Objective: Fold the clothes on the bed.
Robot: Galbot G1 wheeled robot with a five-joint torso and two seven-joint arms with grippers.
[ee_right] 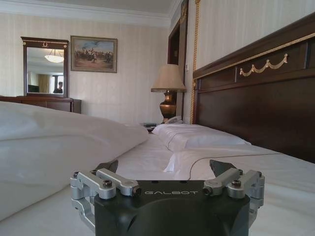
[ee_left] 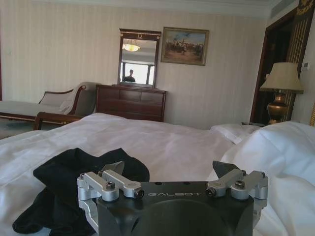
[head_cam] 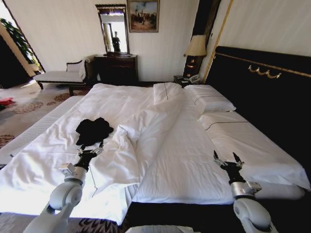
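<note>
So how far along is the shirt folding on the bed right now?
Nothing is folded yet: the black T-shirt lies crumpled in a heap on the bed. In hand: the left gripper hovers open just short of it, touching nothing. The right gripper waits open over bare sheet near the headboard. Spreading flat and every fold remain.

The one word that can be read is "GALBOT", in pale capitals on the dark housing of the left gripper (ee_left: 169, 169) in the left wrist view. The same word stands on the dark housing of the right gripper (ee_right: 166, 168) in the right wrist view, again centred between the two metal finger mounts. No lettering can be made out on the crumpled black T-shirt (head_cam: 93, 130) lying on the bed (head_cam: 194, 160).
</note>
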